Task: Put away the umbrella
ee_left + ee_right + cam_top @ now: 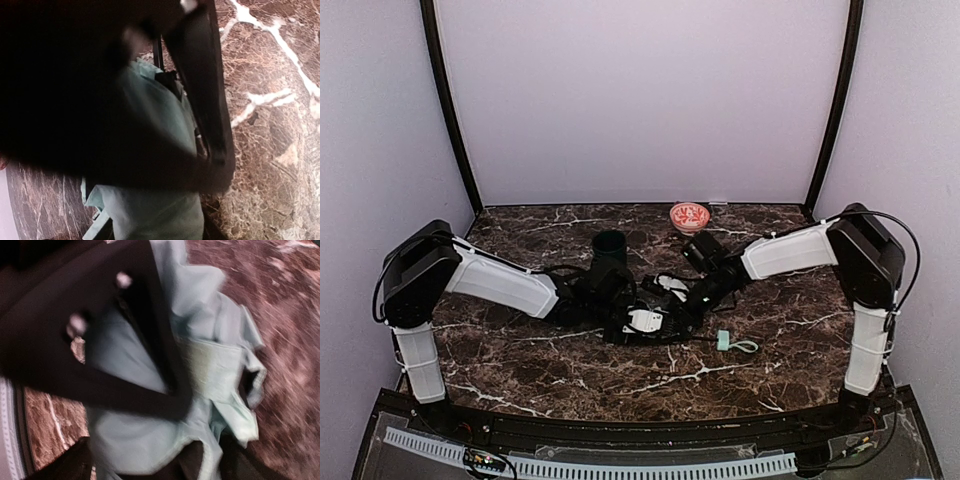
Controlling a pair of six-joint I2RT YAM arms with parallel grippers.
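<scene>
Pale lilac walls (640,100) close in a dark, white-veined marble table (520,370), with both arms reaching from the near corners to meet at its middle. The umbrella (655,312) lies there as a crumpled heap of pale mint fabric and black lining, low on the tabletop between the two wrists. Its small mint handle (724,341) lies on the marble just to the right of the heap, the strap (747,347) looped out beside it. The left gripper (623,308) is down on the left side of the bundle; its wrist view shows one dark finger (210,100) running alongside mint cloth (150,215), and its jaws are pressed on the fabric. The right gripper (690,303) is at the heap's right side. Its wrist view shows a dark finger (150,315) lying across bunched mint folds (215,370), too smeared to tell whether it is gripping. Behind the heap, toward the back wall, a dark green mug (609,245) stands upright, and a small red-and-white bowl (689,215) sits farther back to the right, both apart from the umbrella.
</scene>
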